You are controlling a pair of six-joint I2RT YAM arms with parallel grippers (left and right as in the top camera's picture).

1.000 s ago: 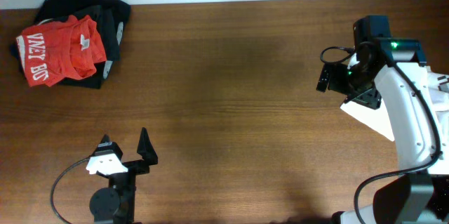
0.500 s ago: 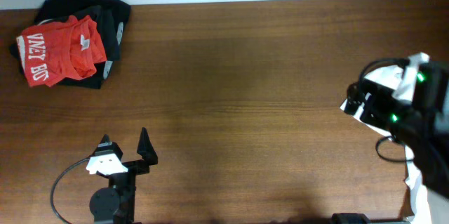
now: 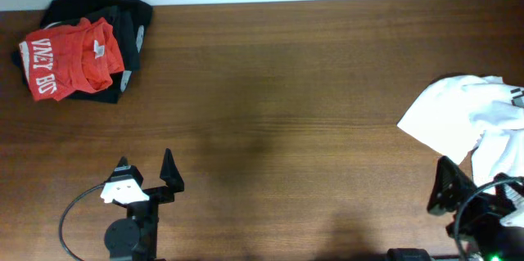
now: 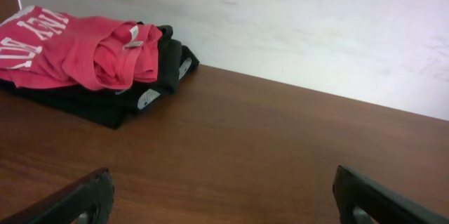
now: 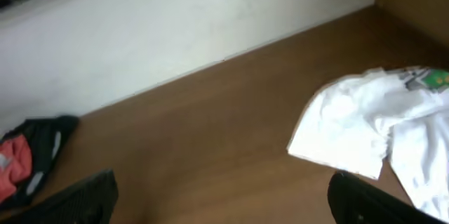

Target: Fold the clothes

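Folded red-orange tee (image 3: pixel 70 66) w/ white lettering sits atop black tees (image 3: pixel 131 24), upper left of the wooden surface (image 3: pixel 278 89). Crumpled white tee (image 3: pixel 454 118) lies at right edge. Left pincer (image 3: pixel 146 163), lower left, and right pincer (image 5: pixel 223 199), lower right, both spread, well apart from the clothes.

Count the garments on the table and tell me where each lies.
3: a red-orange T-shirt atop a black garment at the far left corner, a white shirt by the right edge. More may hide beneath.
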